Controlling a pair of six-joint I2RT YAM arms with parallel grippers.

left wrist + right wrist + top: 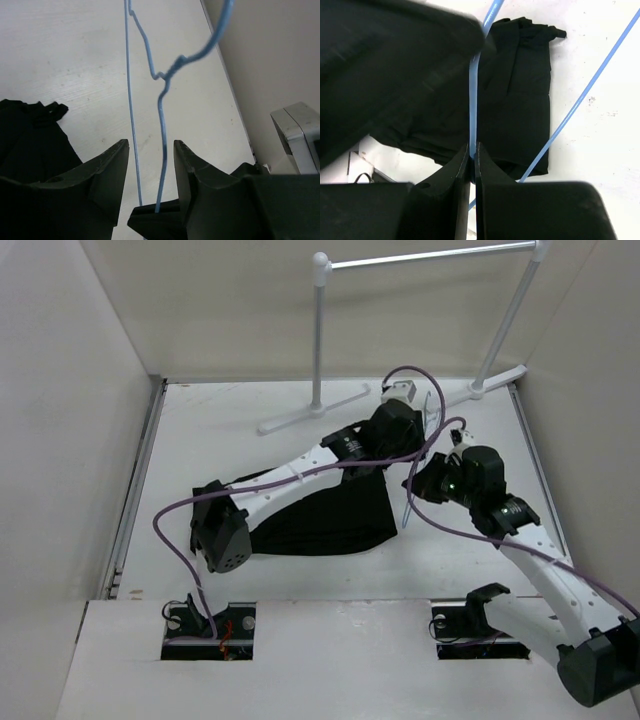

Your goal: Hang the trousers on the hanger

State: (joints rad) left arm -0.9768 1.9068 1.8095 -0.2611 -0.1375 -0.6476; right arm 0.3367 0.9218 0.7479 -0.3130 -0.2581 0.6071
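right fingers [445, 200] clamp the hanger [473, 100], hook [220, 32] pointing away past left fingers [107, 175].

A white table [200, 440] fills the middle of the overhead view, enclosed by pale walls [60, 440] on the left, right and top of the frame. Its surface is flat and matte, with faint grey scuff marks showing in the close views. A pair of black trousers [330, 520] lies on it in a flat, bunched heap at the centre of the frame. In the upper part of the frame a white tube clothes rack [318, 340] stands on the table, its two long feet resting flat. Along the lower edge sits a white board [340, 660] with two dark rectangular openings.
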